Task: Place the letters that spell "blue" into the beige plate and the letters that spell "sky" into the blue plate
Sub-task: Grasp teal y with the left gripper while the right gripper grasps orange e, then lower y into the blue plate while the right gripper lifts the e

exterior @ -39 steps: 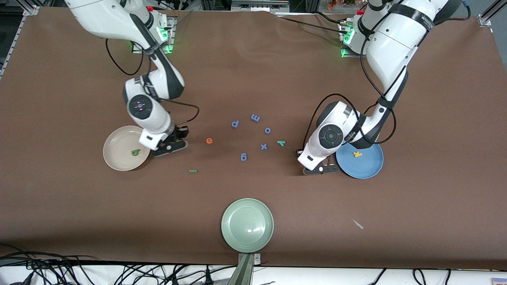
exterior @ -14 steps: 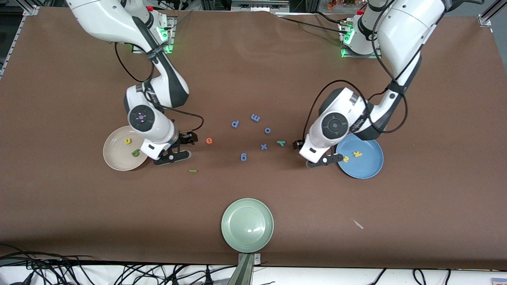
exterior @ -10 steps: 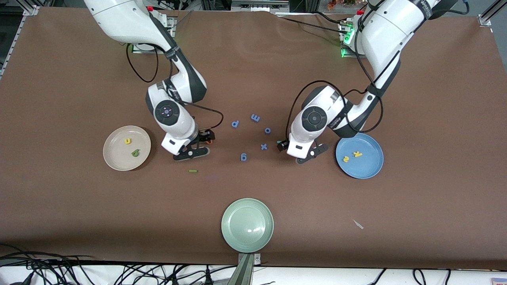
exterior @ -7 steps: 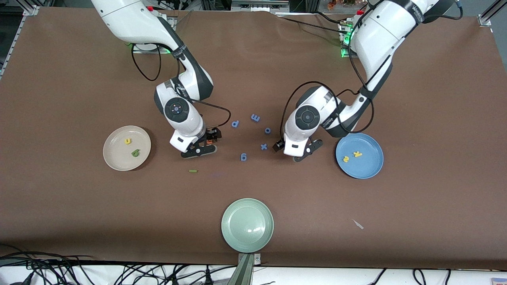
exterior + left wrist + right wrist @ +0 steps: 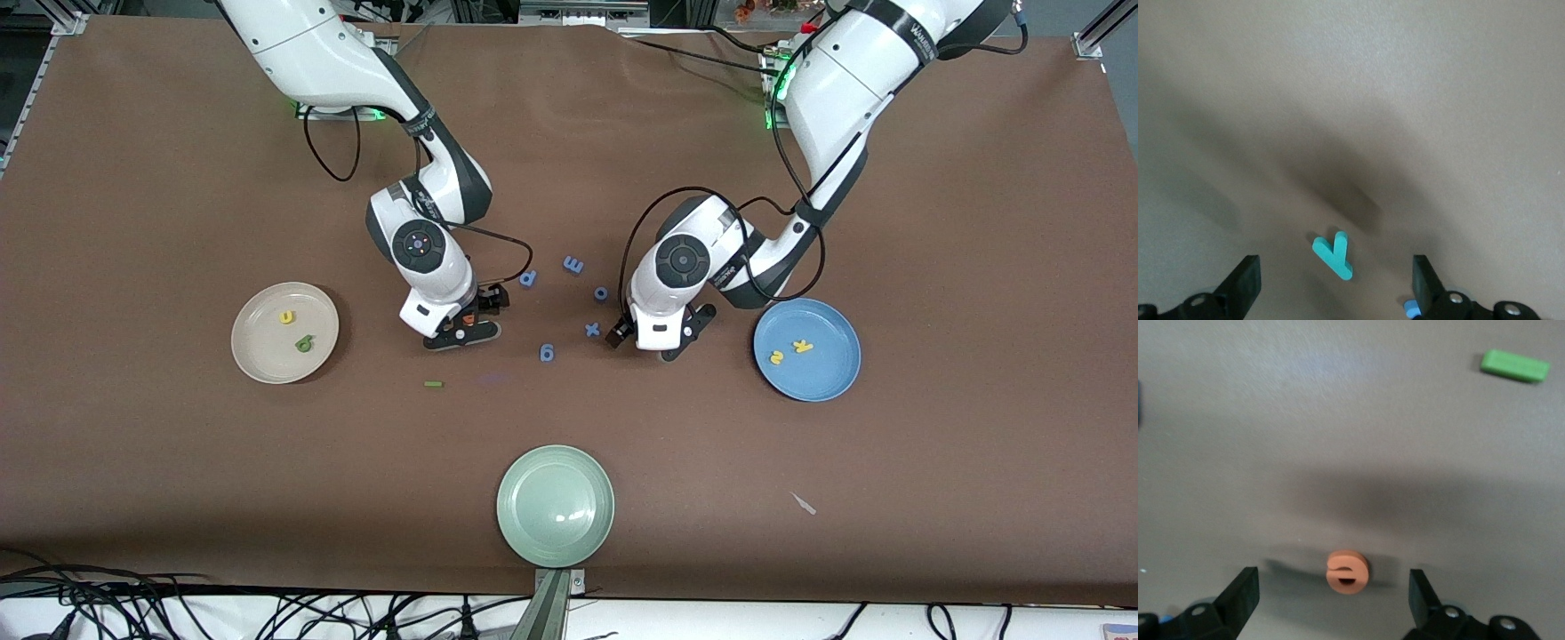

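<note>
The beige plate [image 5: 262,348] holds the yellow u [image 5: 286,316] and the green b [image 5: 305,343]. The blue plate [image 5: 825,373] holds the yellow s [image 5: 776,357] and the yellow k [image 5: 803,346]. My right gripper [image 5: 471,318] [image 5: 1333,597] hangs open, low over the orange e [image 5: 1347,571], which lies on the table between its fingers. Just as low, my left gripper [image 5: 655,331] [image 5: 1335,287] is open and straddles the teal y [image 5: 1333,255]; in the front view the hand hides that letter. The green l [image 5: 433,384] [image 5: 1515,365] lies on the table nearer the front camera than the right gripper.
Several blue letters lie between the two grippers, among them a 6 shape [image 5: 547,353], an x [image 5: 592,329] and an o [image 5: 601,292]. A pale green plate [image 5: 524,533] sits near the table's front edge. A small scrap [image 5: 804,504] lies nearer the camera than the blue plate.
Both arms have swung from their plates toward the table's middle. The right gripper now stands over the e, the left over the y. The u and s came to lie in the plates.
</note>
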{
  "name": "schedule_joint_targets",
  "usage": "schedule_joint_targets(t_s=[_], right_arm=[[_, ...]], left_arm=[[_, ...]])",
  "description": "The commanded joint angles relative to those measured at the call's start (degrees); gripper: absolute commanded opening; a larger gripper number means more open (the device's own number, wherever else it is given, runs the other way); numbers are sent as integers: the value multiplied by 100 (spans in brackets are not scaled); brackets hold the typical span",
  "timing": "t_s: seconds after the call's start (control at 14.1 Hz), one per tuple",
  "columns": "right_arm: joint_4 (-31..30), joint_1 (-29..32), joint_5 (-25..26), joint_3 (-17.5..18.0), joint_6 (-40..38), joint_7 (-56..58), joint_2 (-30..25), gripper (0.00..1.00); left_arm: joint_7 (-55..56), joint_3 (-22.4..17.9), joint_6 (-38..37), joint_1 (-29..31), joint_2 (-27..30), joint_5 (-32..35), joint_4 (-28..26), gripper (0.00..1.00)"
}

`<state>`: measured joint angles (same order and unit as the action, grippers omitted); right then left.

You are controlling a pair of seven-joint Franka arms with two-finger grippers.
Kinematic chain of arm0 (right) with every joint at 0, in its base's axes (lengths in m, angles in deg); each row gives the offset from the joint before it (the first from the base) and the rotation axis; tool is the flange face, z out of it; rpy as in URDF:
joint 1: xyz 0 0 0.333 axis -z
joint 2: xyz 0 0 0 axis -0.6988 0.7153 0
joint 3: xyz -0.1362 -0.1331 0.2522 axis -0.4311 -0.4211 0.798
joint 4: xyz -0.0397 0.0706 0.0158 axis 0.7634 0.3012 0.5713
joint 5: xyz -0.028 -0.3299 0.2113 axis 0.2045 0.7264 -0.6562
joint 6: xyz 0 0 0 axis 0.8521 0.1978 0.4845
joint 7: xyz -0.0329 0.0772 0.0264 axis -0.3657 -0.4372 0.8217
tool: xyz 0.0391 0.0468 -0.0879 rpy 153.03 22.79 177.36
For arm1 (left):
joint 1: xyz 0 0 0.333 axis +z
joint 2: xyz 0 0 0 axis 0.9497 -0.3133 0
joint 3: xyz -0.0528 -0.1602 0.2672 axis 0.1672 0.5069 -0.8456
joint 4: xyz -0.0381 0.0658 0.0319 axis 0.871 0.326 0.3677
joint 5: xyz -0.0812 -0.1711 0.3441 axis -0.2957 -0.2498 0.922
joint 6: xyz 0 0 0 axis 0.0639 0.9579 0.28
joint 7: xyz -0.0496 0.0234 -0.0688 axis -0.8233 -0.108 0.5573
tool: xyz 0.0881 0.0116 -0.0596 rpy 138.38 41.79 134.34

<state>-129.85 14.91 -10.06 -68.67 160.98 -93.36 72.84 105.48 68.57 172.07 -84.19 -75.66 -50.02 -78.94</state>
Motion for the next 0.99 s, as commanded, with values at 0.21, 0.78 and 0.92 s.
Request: schedule_joint_targets(t_s=[0.21,0.78,0.92], right_arm=[[-246,-20,-35,-6,98,-65,-45,67],[-202,-11,-70,-23,71,-83,-106,24],[-176,41,-70,-102,10,31,-290,20]], left_arm=[[2,-78,39,-100,-116,-38,-20,88],[90,-69,66,-126,-239,252,-11,53],[90,-69,66,-126,-222,252,-11,36]])
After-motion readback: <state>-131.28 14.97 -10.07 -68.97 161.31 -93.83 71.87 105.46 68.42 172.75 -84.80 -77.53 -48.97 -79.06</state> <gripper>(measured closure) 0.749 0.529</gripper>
